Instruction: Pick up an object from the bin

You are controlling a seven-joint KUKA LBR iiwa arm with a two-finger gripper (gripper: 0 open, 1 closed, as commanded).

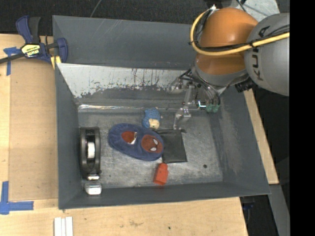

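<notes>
My gripper (pixel 191 109) hangs at the back right of the bin floor, open, with nothing between its fingers. Just below it lies a flat black square piece (pixel 174 148). To its left sits a small blue and cream toy (pixel 151 118). A blue cloth item (pixel 135 141) with two red round patches lies left of the black piece, its edge touching that piece. An orange-red block (pixel 160 174) rests near the front wall.
A black round tape measure (pixel 89 150) stands along the left wall, with a small white thing (pixel 93 189) in the front left corner. The arm with its orange cover comes in over the bin's back right rim.
</notes>
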